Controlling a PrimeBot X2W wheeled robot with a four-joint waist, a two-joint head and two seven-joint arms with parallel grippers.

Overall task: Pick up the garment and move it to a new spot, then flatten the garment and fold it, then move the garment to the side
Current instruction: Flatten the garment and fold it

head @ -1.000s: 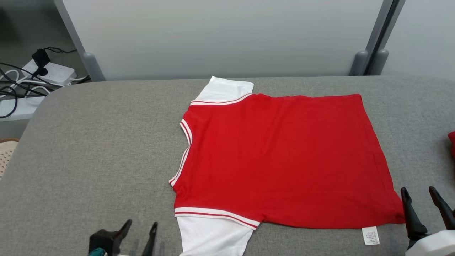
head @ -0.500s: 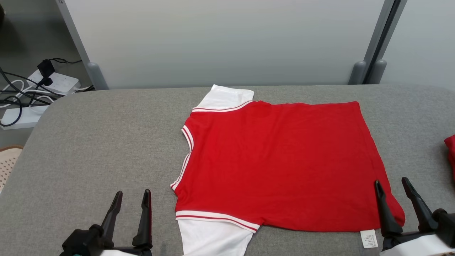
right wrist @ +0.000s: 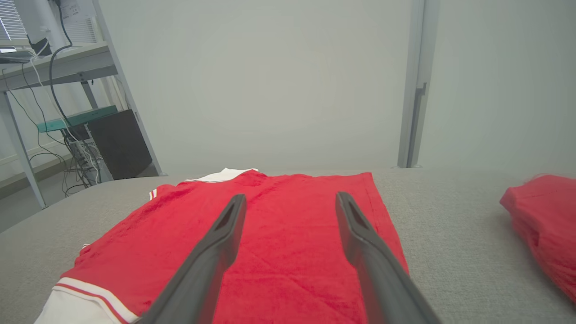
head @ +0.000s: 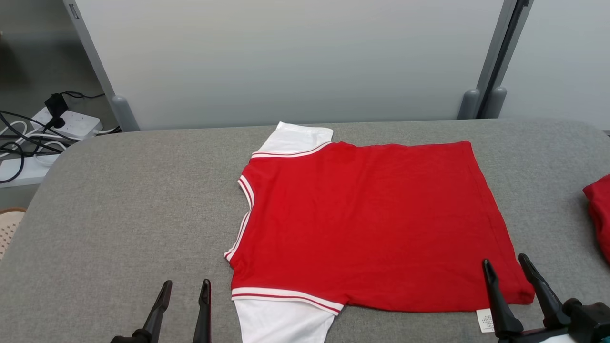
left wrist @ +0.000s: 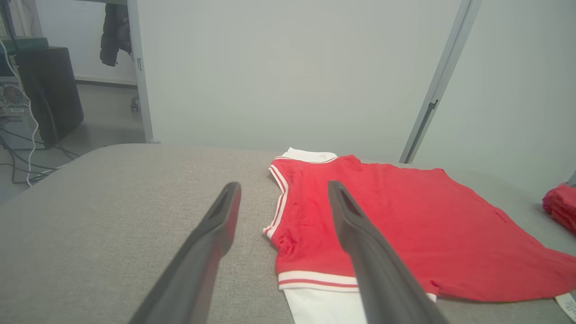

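Red T-shirt (head: 367,224) with white sleeves, spread flat at the centre of the grey fabric-covered desk (head: 119,205). Left hand (head: 186,284): fingers parted, empty, just beside the near sleeve. Right hand (head: 503,260): fingers parted, empty, over the near hem corner by the care label (head: 485,320). A second red garment (head: 599,209) lies at the desk's right edge.

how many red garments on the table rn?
2. A red shirt with white sleeves lies flat in the middle of the table. A second red garment sits at the right edge, cut off by the frame, so it may be more than one piece.
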